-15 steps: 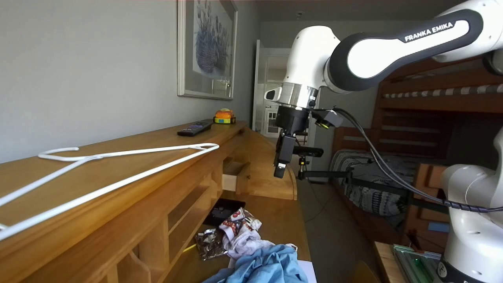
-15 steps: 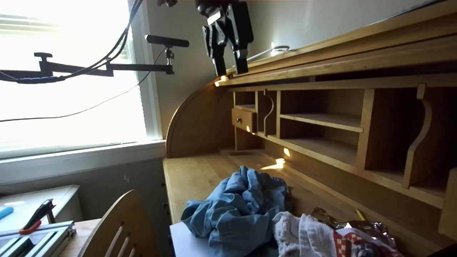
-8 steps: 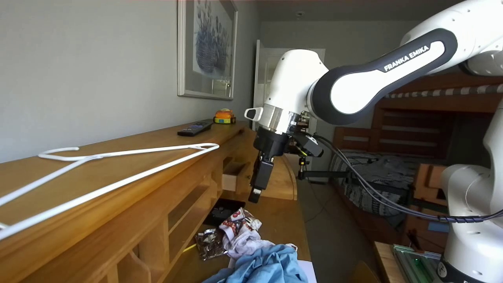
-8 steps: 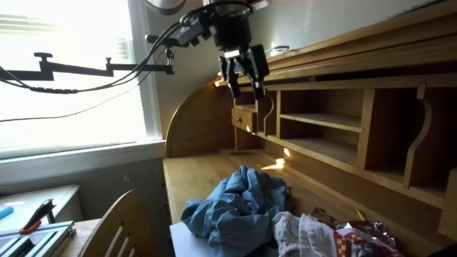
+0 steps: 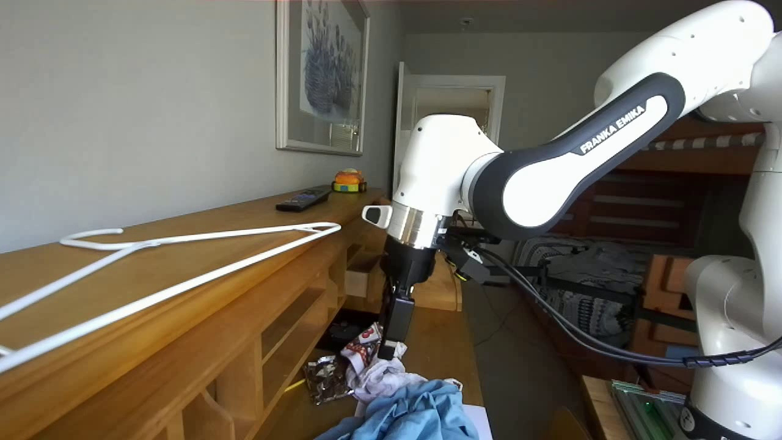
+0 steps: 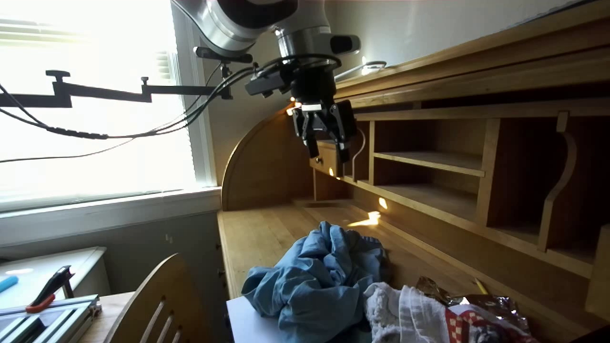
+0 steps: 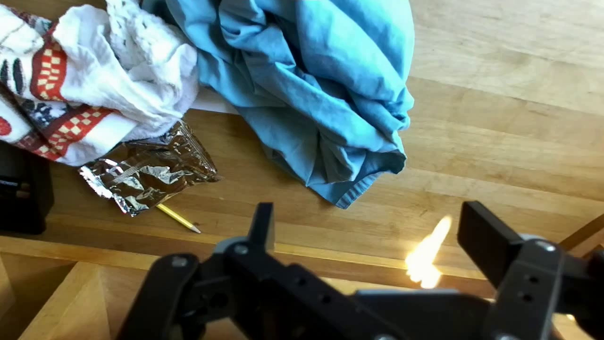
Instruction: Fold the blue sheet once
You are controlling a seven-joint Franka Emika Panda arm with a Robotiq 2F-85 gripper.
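Note:
The blue sheet lies crumpled in a heap on the wooden desk, in both exterior views. It also fills the top middle of the wrist view, where a hemmed corner points toward the jaws. My gripper is open and empty, with its fingers spread wide in the wrist view. It hangs fingers down in the air above the desk, near the cubbies, in both exterior views. It is apart from the sheet and higher than it. Part of the sheet is cut off by the lower edge in an exterior view.
A white and red patterned towel lies against the sheet. A foil wrapper, a yellow pencil and a black box lie near the cubbies. White paper lies under the sheet. A cubby shelf and chair flank the desk.
The arm and gripper have come down a long way toward the desk, shifting toward the cubby side. The gripper stays open. The sheet and other objects have not moved.

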